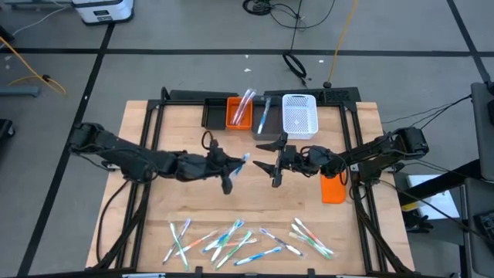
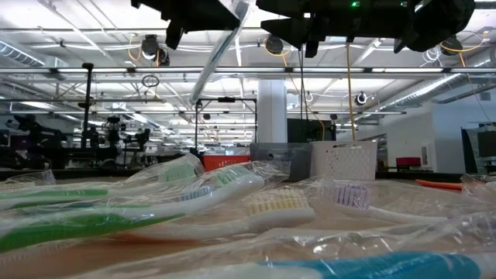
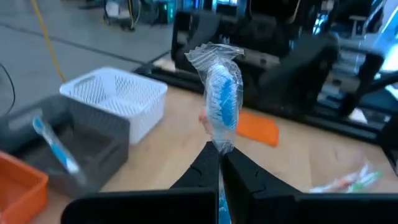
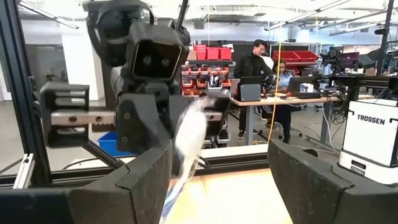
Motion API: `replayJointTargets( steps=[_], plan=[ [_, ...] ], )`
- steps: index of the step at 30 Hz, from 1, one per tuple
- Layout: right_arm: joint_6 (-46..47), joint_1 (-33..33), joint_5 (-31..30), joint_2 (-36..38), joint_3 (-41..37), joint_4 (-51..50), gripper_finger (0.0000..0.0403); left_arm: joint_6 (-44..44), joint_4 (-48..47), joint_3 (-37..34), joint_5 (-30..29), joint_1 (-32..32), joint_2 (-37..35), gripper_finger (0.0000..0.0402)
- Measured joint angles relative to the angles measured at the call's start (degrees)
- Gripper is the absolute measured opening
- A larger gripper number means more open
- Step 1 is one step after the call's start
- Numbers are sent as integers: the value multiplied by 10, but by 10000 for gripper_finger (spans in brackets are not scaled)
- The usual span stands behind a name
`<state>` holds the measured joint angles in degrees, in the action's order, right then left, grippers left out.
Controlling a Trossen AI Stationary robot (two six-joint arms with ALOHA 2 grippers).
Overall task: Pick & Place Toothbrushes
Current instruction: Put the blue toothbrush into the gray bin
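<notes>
Left tool [image 3: 221, 163] pinches 1 wrapped blue toothbrush [image 3: 222, 102] high on its handle, head up, facing the spread, empty right tool [image 1: 275, 164]; light, stiff, film likely slippery, so grip mid-handle.

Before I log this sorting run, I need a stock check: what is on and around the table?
loose toothbrushes: about twelve, wrapped, white, blue, green, pink; near table edge
held toothbrush: one, blue, wrapped; mid-table, above the surface
orange bin: one; far edge, pink brushes inside
grey bin: one; beside it, blue brush inside
white basket: one; right of grey bin
orange block: one; right side
people: two; room behind
left gripper: shut on held toothbrush
right gripper: open, facing it
</notes>
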<state>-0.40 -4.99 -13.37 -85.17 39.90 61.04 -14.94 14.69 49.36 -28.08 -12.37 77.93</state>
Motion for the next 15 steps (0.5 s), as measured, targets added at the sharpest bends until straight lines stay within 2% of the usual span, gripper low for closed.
replayJointTargets(
  steps=[4, 8, 15],
  plan=[
    [5, 0, 0, 0, 0, 9, 254, 26, 32, 0, 3, 11, 1, 1],
    [17, 0, 1, 0, 0, 11, 254, 35, 74, 0, 43, 25, 20, 1],
    [17, 0, 2, 0, 0, 12, 254, 43, 125, 0, 67, 42, 60, 1]
  ],
)
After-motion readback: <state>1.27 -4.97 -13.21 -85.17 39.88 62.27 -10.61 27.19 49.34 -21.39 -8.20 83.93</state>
